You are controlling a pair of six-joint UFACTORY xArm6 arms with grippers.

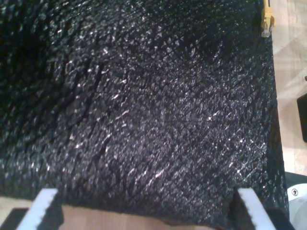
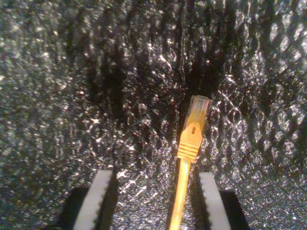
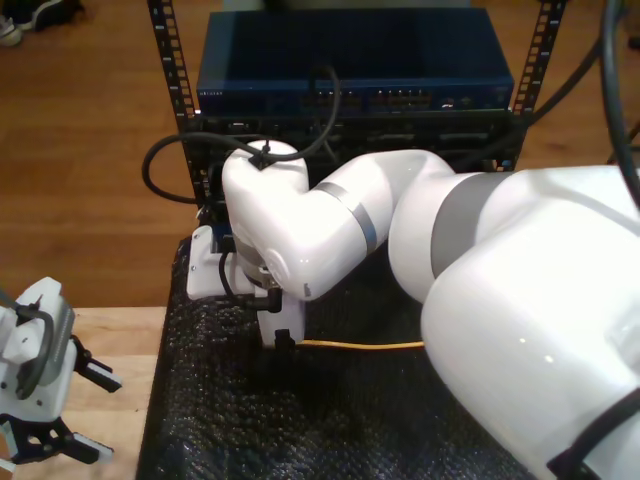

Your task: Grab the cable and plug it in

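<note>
Cable (image 2: pixel 184 184) lying on black mat (image 2: pixel 72 96) between second gripper (image 2: pixel 157 201) fingers, wide apart, plug toward 12 o'clock. Light, limp, plug brittle; best taken on yellow boot. First gripper (image 1: pixel 148 208) wide, empty.

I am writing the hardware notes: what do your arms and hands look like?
My arms are glossy white rounded shells with grey joint bands and black cables along them. My second hand has white ribbed fingers on black mounts; my first hand looks alike.
</note>
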